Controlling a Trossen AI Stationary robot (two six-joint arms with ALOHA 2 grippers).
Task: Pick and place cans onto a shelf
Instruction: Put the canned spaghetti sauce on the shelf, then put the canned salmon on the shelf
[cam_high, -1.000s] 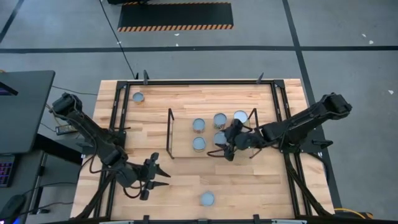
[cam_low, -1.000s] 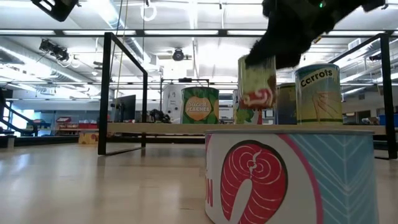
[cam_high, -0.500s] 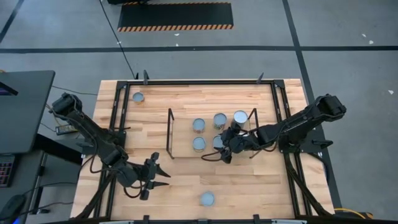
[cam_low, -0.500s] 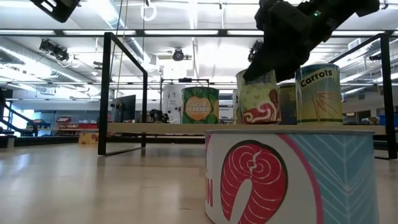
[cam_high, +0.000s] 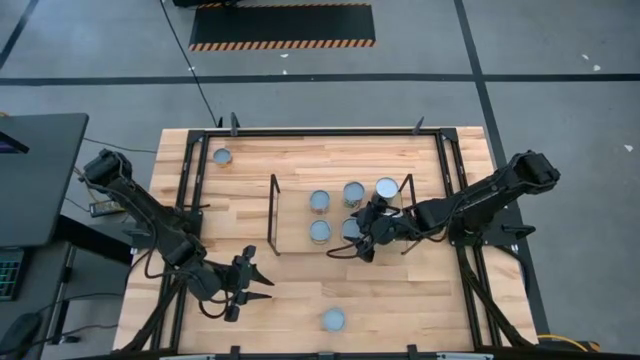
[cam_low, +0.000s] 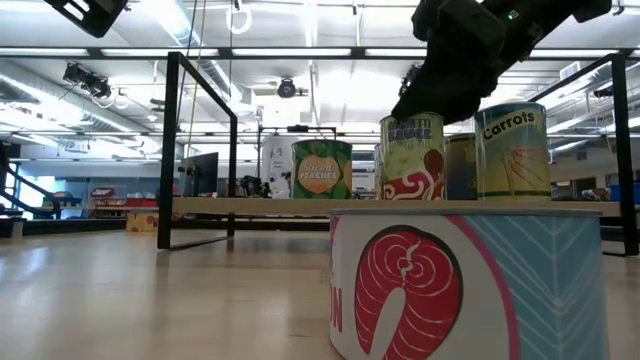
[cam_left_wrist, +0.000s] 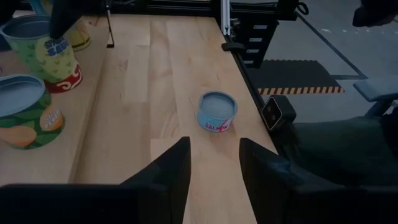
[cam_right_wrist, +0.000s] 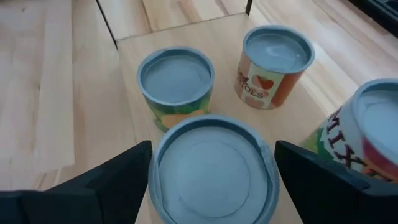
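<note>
Reading "Carrots" on shelf can, "PEACHES" can, "SALMON" tin

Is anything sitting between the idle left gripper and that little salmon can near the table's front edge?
Nothing visible: only bare table lies between the left gripper and the salmon can.

low view: "Carrots" on tall can | "PEACHES" on green can | left wrist: "SALMON" on small can | right wrist: "MIX" on can
</note>
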